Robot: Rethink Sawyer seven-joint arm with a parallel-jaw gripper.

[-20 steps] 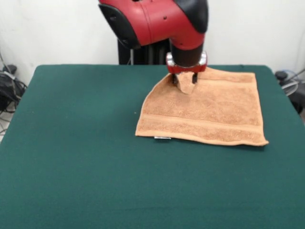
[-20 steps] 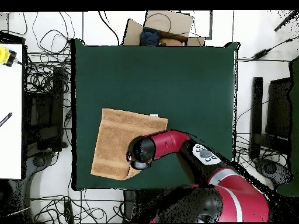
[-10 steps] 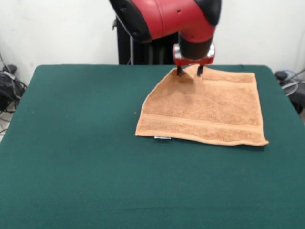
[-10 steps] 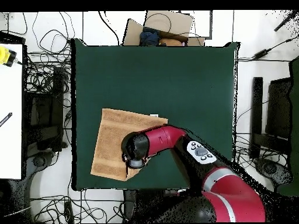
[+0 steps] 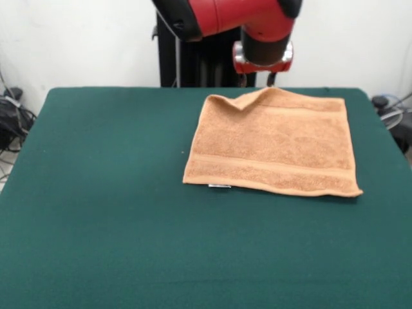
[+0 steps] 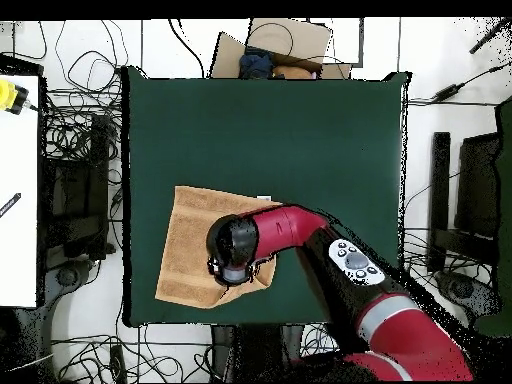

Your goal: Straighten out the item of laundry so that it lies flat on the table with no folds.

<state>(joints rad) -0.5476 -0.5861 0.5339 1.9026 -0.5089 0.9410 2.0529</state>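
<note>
Towel (image 5: 273, 145) of tan-orange terry lies on the dark green worktop (image 5: 103, 212), toward the right side and far edge in the front view, spread nearly flat. A woven band runs parallel to its near edge and a fainter one near the far edge. A small white tag (image 5: 219, 186) pokes out at the near edge by the left corner. The far-left corner is not flat: a small ridge and dip show there, and whether the cloth is folded under cannot be made out.

Above that far edge hangs the red and black arm (image 5: 225, 16), cut off by the top of the picture. The jaws (image 5: 256, 80) show only as two dark tips below a silver ring; they stand apart with nothing between them, just clear of the towel's far edge.

From overhead, the arm's black wrist (image 6: 235, 250) covers part of the middle and robot side of the towel (image 6: 190, 245), so the jaws are hard to make out in that view, but the rumpled corner shows. A scrap of cloth shows past the wrist, near the worktop (image 6: 300, 140) edge. Cables (image 6: 75, 130) clutter the floor around it, and a cardboard box (image 6: 285, 45) sits beyond its far edge, partly cut off.
</note>
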